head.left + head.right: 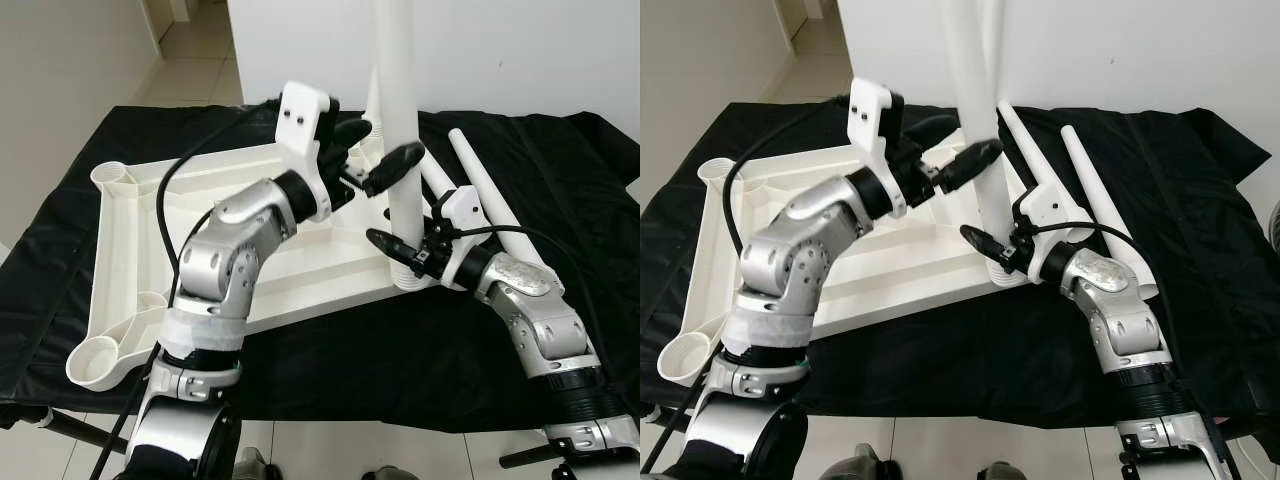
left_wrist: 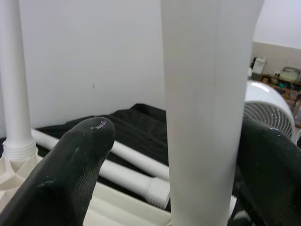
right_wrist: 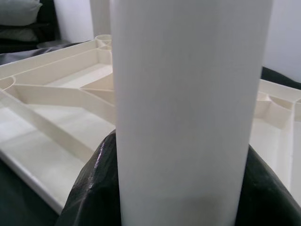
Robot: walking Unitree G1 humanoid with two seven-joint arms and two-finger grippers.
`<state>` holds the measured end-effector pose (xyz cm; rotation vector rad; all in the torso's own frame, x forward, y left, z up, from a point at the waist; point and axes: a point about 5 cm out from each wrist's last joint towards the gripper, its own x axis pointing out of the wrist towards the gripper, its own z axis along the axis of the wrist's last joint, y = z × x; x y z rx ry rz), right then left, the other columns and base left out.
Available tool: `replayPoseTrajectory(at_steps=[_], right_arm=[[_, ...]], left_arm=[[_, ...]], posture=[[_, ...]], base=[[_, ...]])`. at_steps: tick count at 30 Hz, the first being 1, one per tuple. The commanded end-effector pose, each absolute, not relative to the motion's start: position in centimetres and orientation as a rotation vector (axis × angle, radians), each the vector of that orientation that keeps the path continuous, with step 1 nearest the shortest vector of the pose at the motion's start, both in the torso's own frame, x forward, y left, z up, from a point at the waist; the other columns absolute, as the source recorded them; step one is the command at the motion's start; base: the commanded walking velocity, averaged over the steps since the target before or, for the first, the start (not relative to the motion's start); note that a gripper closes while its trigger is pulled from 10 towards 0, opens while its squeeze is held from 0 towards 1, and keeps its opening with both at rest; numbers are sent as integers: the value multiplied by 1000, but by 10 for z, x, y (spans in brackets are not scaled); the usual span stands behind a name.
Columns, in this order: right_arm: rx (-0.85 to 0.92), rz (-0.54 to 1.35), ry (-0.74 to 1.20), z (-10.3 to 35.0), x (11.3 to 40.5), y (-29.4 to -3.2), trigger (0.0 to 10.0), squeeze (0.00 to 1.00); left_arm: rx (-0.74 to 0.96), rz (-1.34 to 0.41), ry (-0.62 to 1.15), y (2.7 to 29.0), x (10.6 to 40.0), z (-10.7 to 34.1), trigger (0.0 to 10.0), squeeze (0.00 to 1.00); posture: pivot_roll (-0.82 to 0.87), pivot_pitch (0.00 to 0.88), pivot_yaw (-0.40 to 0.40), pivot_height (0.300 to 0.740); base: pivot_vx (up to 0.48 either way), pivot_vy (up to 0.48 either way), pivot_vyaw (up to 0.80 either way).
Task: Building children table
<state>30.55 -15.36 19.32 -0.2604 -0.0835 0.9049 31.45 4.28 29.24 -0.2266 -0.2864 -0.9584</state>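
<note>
The white table leg [image 1: 402, 130] stood upright, long axis vertical, over a corner socket of the upturned tabletop [image 1: 200, 230]. The left gripper [image 1: 372, 158] was open around its middle, the right gripper [image 1: 397, 248] clasped its base, jaws closed on it.

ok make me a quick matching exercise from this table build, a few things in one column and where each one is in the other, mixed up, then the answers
Things:
1. left gripper
2. right gripper
3. loose legs
4. tabletop

Places:
A. lying flat on the black cloth
B. upside down on the cloth, ribs facing up
C. around the upright leg, higher up
D. around the upright leg, low, near its socket

Pairs: 1-C, 2-D, 3-A, 4-B
</note>
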Motion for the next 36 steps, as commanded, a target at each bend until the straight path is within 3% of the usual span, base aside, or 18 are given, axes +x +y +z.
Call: replayPoseTrajectory(at_steps=[1,13,14,15,16,34,35,36], right_arm=[[-273,927,-77,190,304,-153,10000,0],[-303,940,-68,191,307,-157,10000,0],[-310,940,-70,192,307,-158,10000,0],[-310,940,-70,192,307,-158,10000,0],[-313,940,-70,193,308,-158,10000,0],[-261,889,-67,194,318,-151,10000,0],[-229,871,-74,196,321,-150,10000,580],[-229,871,-74,196,321,-150,10000,580]], left_arm=[[-249,-932,-275,45,316,293,10000,0],[-301,-1116,-223,36,304,300,10000,0],[-307,-1122,-221,36,303,300,2745,0],[-307,-1122,-221,36,303,300,2745,0],[-304,-1126,-226,36,302,300,0,0],[-297,-1074,-250,41,305,310,0,0],[-274,-1049,-243,40,308,311,549,0],[-274,-1049,-243,40,308,311,549,0]], posture=[[-97,15,42,740],[-100,23,45,740],[-102,21,45,740],[-102,21,45,740],[-102,21,45,740],[-99,5,36,740],[-98,9,35,740],[-98,9,35,740]], base=[[0,0,0],[0,0,0],[0,0,0],[0,0,0],[0,0,0],[0,0,0],[0,0,0],[0,0,0]])
